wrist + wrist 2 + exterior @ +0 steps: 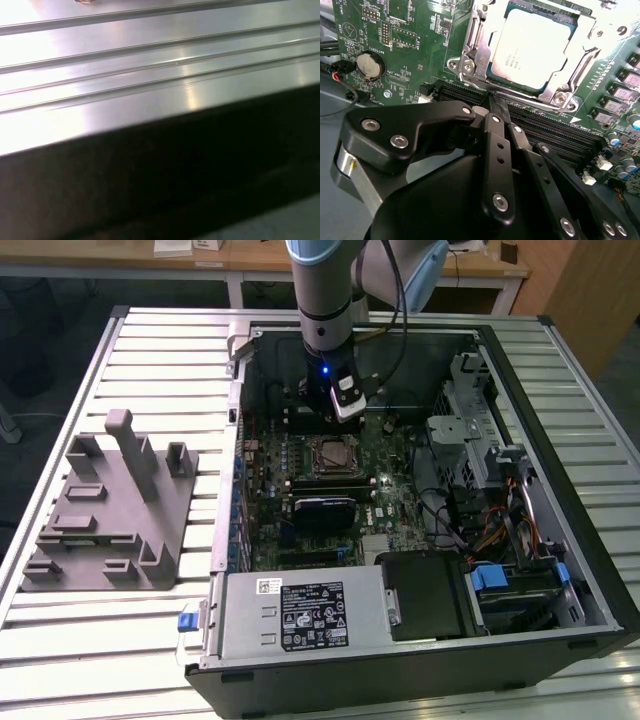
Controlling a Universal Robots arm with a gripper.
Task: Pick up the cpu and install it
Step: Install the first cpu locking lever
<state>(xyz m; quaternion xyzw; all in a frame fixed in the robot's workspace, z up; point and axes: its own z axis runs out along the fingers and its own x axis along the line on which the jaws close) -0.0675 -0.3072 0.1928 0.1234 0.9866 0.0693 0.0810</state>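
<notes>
The cpu [530, 45], a flat square chip with a silvery-beige top, lies inside the silver frame of the motherboard socket [470, 60]. The exterior view shows the cpu [333, 455] in the middle of the green board inside the open computer case. My gripper [495, 100] hangs just beside the socket over the black memory slots. Its black fingers [492, 130] are pressed together with nothing between them. In the exterior view the gripper [338, 412] sits a little behind the socket, under the arm's wrist.
The open computer case [560, 390] lies on a slatted metal table [160, 340]. A grey fixture [110, 510] stands at the exterior view's left. A power supply [300, 615] and drive bays [480, 440] crowd the case. A coin battery [370, 65] sits on the board.
</notes>
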